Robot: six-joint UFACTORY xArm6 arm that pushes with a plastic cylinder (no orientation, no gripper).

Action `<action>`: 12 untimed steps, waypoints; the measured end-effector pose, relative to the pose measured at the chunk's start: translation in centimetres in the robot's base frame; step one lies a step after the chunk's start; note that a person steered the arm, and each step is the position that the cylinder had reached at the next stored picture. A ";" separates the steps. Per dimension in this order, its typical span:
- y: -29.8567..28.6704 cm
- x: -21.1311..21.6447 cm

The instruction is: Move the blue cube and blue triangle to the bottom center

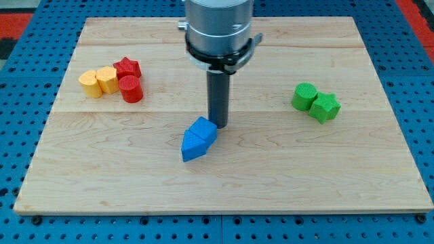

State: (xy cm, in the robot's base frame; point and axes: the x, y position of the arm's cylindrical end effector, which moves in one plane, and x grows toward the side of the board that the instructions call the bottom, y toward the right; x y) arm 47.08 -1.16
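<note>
The blue cube [203, 130] and the blue triangle [192, 147] lie touching each other, just left of the board's middle and a little below it. The cube is the upper right one, the triangle the lower left one. My tip [218, 125] stands at the cube's upper right edge, touching it or nearly so. The rod comes down from the arm's grey body [218, 27] at the view's top centre.
Two yellow blocks, a red star [127, 68] and a red cylinder [131, 88] cluster at the upper left. A green cylinder [304, 95] and a green star [325, 106] sit at the right. The wooden board [339, 169] lies on blue pegboard.
</note>
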 end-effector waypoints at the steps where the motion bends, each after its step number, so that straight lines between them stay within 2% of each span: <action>1: -2.8 0.0; 3: -6.8 1.2; 6: -8.3 6.3; 8: -14.9 7.1; 9: -15.5 9.0; 12: -9.3 10.0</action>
